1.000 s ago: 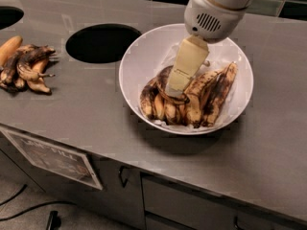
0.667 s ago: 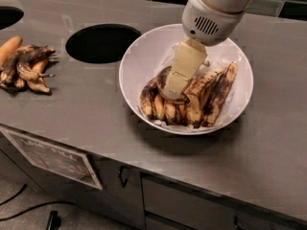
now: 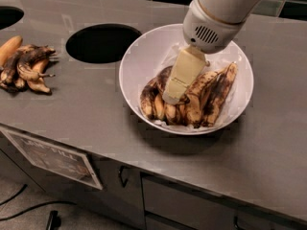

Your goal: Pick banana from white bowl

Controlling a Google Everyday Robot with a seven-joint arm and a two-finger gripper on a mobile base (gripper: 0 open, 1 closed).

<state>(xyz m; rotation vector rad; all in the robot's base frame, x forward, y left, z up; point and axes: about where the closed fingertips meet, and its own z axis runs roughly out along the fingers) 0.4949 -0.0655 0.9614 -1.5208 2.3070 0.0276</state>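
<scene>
The white bowl [image 3: 139, 56] stands on the grey counter right of centre and holds several overripe bananas. The banana [image 3: 149, 94], strongly curved and mostly brown-black, lies at the left of the pile. Straighter, yellower bananas with black blotches [image 3: 216, 92] lie to its right. My gripper [image 3: 173, 96] reaches down towards the bowl from the upper right. Its cream-coloured end hovers above the pile, near the curved dark banana, and hides part of it.
A round dark hole [image 3: 101, 43] opens in the counter left of the bowl, and another [image 3: 7, 16] at the far left. A separate bunch of dark bananas with an orange one [image 3: 24, 66] lies at the left. The counter's front edge [image 3: 144, 169] runs above cabinet doors.
The gripper has eased slightly lower and to the left above the banana pile. The bowl and the bananas have not visibly moved.
</scene>
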